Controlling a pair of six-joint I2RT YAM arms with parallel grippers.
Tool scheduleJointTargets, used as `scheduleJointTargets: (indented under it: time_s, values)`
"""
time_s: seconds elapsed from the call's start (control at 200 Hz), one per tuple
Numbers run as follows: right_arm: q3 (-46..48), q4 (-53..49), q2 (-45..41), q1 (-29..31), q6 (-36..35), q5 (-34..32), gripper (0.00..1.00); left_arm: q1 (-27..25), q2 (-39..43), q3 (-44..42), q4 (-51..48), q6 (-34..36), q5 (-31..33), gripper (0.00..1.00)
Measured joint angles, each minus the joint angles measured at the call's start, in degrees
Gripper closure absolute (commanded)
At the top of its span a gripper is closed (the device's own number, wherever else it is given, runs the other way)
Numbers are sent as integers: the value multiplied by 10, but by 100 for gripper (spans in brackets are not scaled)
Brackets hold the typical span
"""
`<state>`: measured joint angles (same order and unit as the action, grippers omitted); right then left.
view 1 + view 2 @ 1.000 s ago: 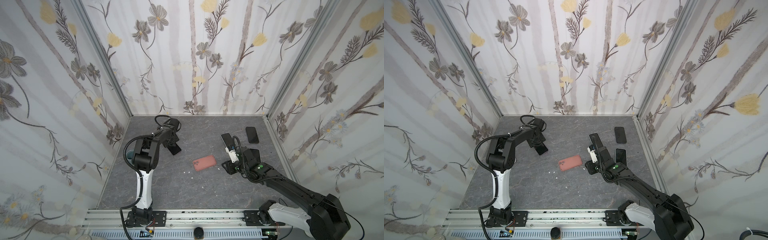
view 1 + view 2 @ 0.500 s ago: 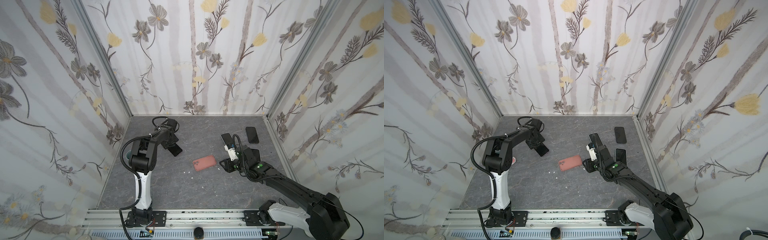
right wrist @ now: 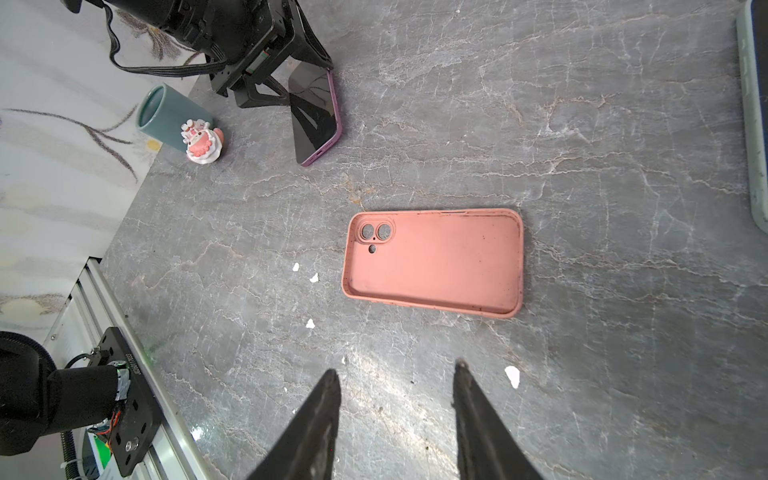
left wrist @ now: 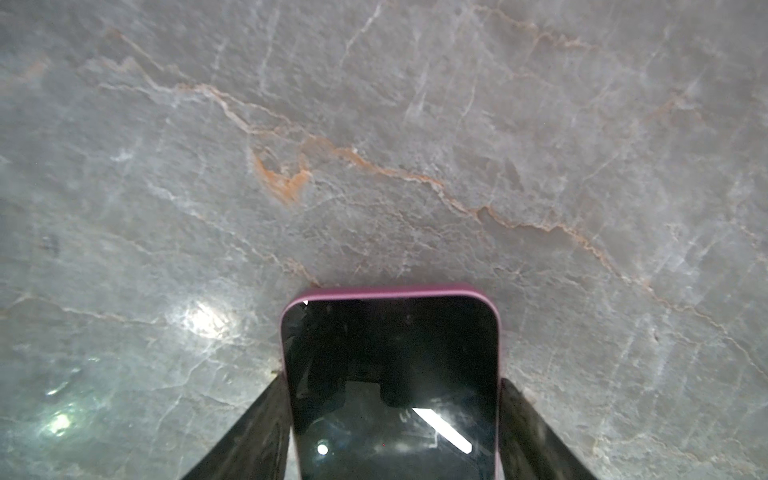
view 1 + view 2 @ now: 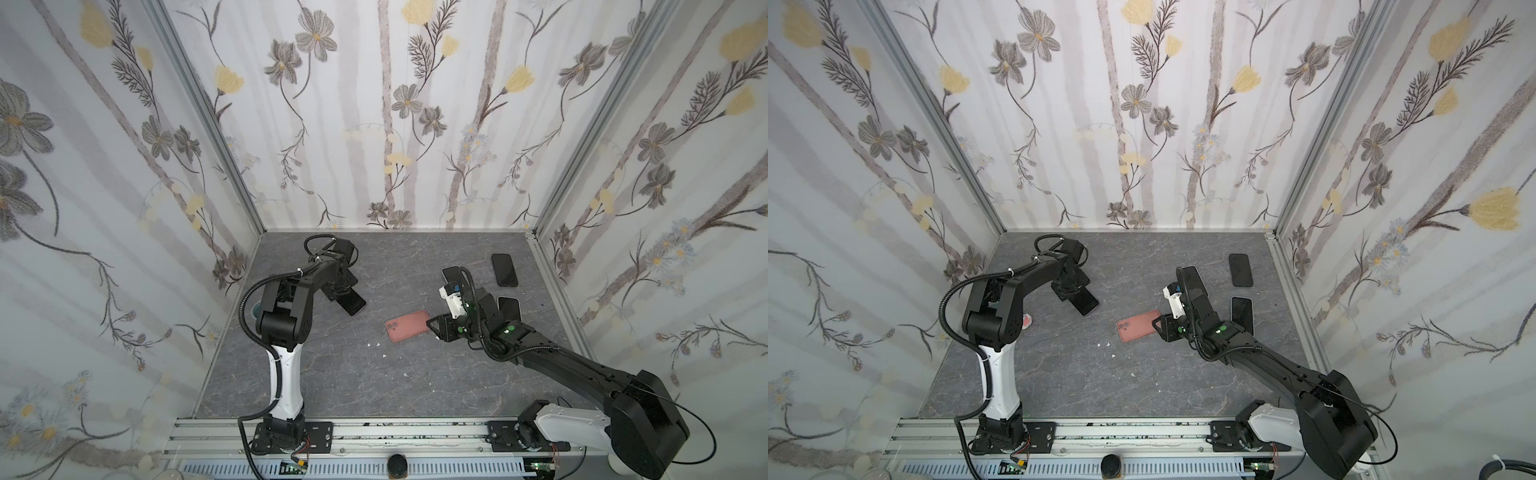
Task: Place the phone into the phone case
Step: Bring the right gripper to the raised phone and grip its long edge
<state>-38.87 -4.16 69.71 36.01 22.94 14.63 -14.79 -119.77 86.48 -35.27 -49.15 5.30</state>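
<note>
Phone point(image 5: 354, 304) sits tilted left of centre in both top views, lower end on the table point(image 5: 374, 382), left gripper point(image 5: 341, 292) clamping its sides. Pink case point(image 5: 408, 325) lies hollow side up mid-frame, apart from the phone; right gripper point(image 3: 395, 370) just right of it, jaws spread, empty

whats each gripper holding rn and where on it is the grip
The left gripper holds the purple-edged phone by its two long edges, near one end. The right gripper is open and holds nothing.
</note>
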Motion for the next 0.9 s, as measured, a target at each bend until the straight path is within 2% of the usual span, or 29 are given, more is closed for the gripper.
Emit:
scheduleJointTargets:
  time_s: [0.325, 0.48, 0.659, 0.899]
  values:
    - [0, 4, 13, 8, 13, 0, 56, -9, 23, -44, 36, -25, 4, 28]
    - [13, 67, 38, 28, 59, 7, 56, -12, 25, -49, 42, -36, 10, 28]
    - [-5, 150, 111, 57, 116, 17, 56, -18, 30, -52, 41, -53, 7, 28]
    - [-81, 265, 238, 89, 170, 19, 55, -25, 40, -63, 41, -73, -13, 28]
